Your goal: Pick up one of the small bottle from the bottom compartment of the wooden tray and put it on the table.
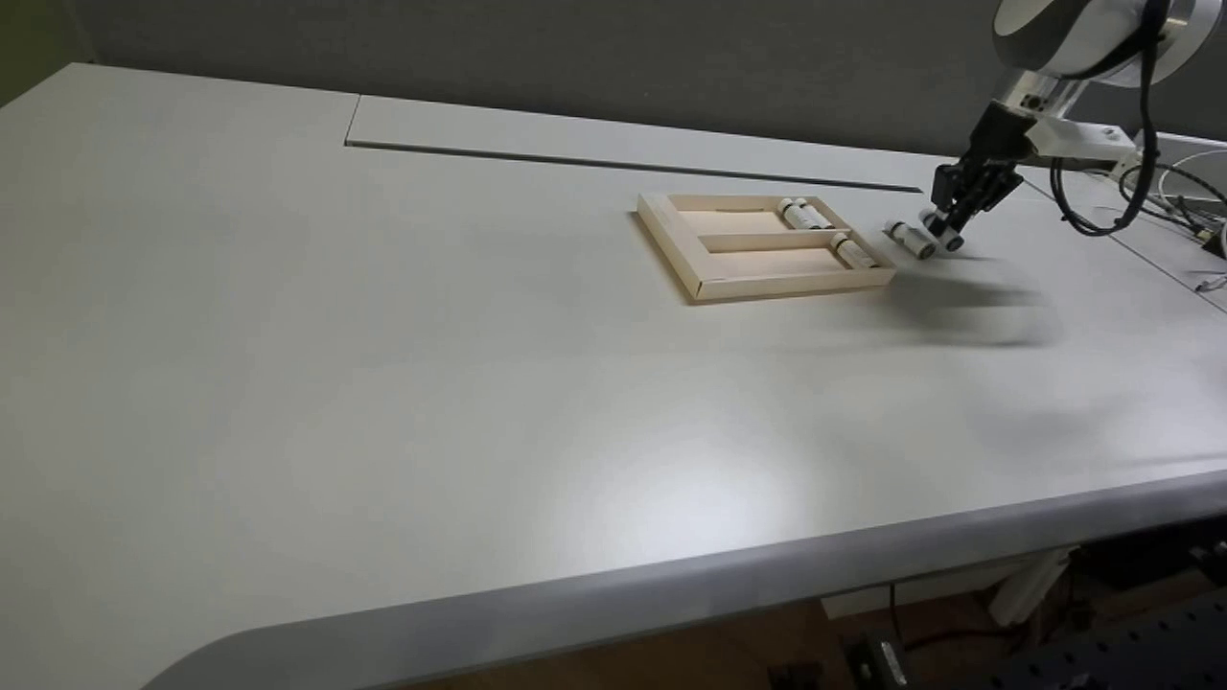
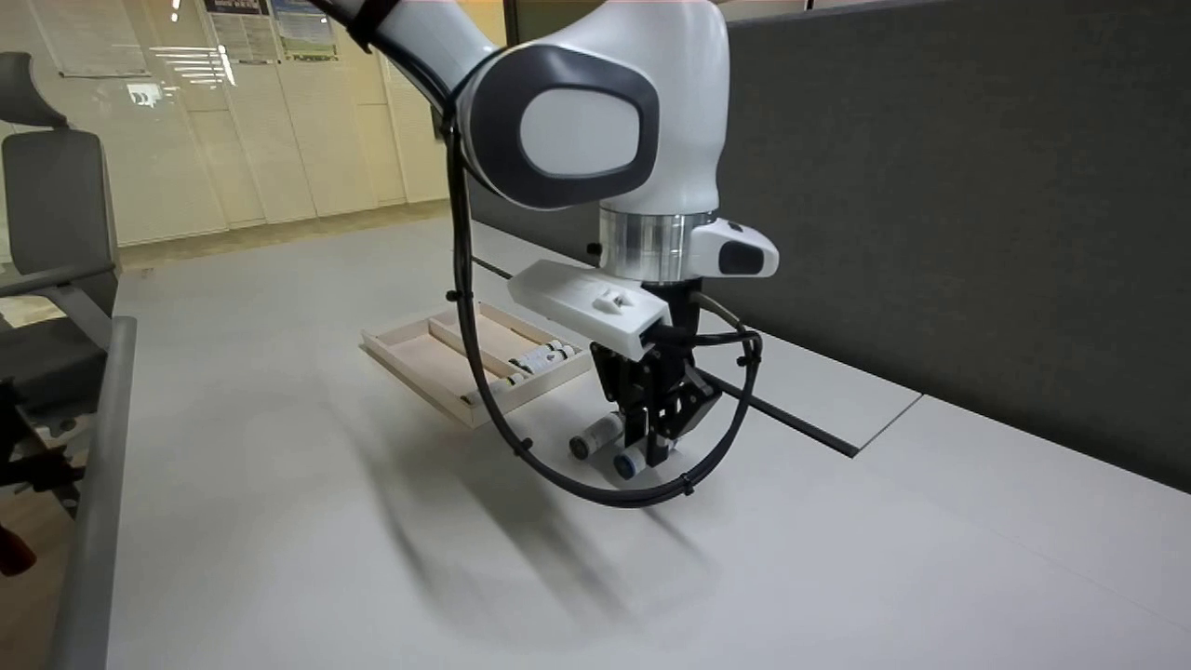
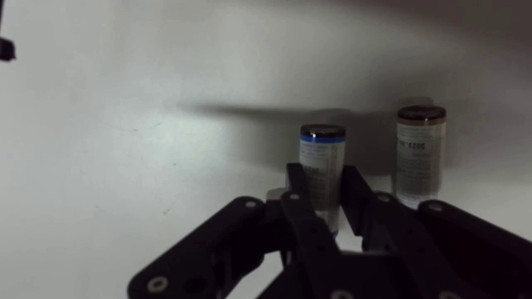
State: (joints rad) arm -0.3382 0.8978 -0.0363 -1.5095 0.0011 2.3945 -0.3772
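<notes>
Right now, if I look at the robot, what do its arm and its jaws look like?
The arm is smooth, rounded and mostly white, with a dark grey ring around a pale oval. Lower down are a shiny silver band and a long white box. A black cable makes a big loop. The jaws are black and jointed, with pale round dots, maybe screws.

gripper (image 3: pixel 322 176) has a small bottle (image 3: pixel 322 155) pinched btwn its black fingers (image 3: pixel 295 176), just R of ctr, dark end twd top of frame w/ blue band. 2nd bottle (image 3: pixel 419 155) on the table (image 3: pixel 124 199) near it, farther R. dark thing (image 3: pixel 6 49) upper L, can't tell what
</notes>
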